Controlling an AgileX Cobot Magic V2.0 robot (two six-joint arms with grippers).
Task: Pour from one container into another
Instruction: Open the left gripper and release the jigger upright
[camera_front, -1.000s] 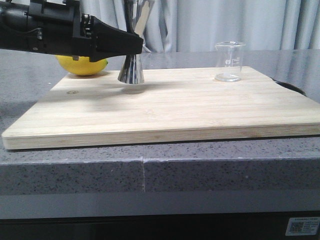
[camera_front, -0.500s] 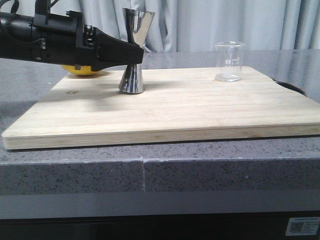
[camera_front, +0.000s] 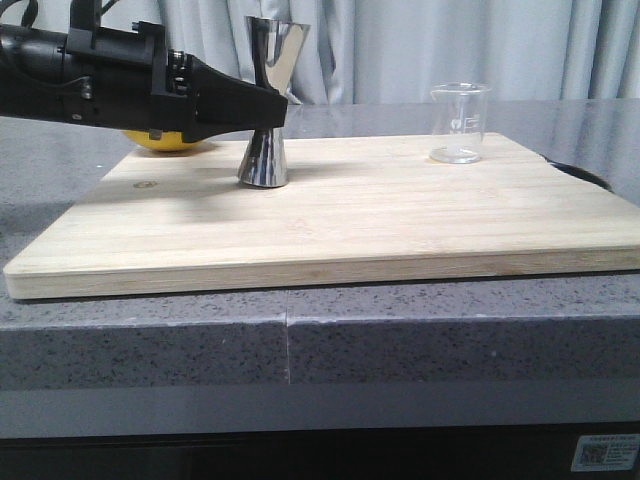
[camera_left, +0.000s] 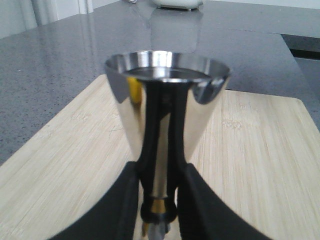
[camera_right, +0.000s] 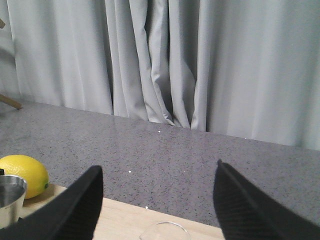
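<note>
The steel jigger (camera_front: 268, 110) stands upright on the wooden board (camera_front: 350, 225) at its back left. My left gripper (camera_front: 280, 105) comes in from the left and is shut on the jigger's narrow waist. In the left wrist view the black fingers (camera_left: 125, 200) flank the gold band, with the jigger's cup (camera_left: 167, 100) rising in front of them. The clear glass beaker (camera_front: 460, 122) stands on the board's back right, apart from both arms. My right gripper (camera_right: 157, 170) is open above and in front of the beaker, whose rim (camera_right: 165, 231) shows low between its fingers.
A yellow lemon (camera_front: 165, 140) lies behind the board's back left corner, partly hidden by my left arm. A dark object (camera_front: 590, 178) sits past the board's right edge. Grey curtains hang behind the grey stone counter (camera_front: 300, 330).
My left gripper came down slightly with the jigger, whose base now rests on the board. Nothing has moved in the last half second.
</note>
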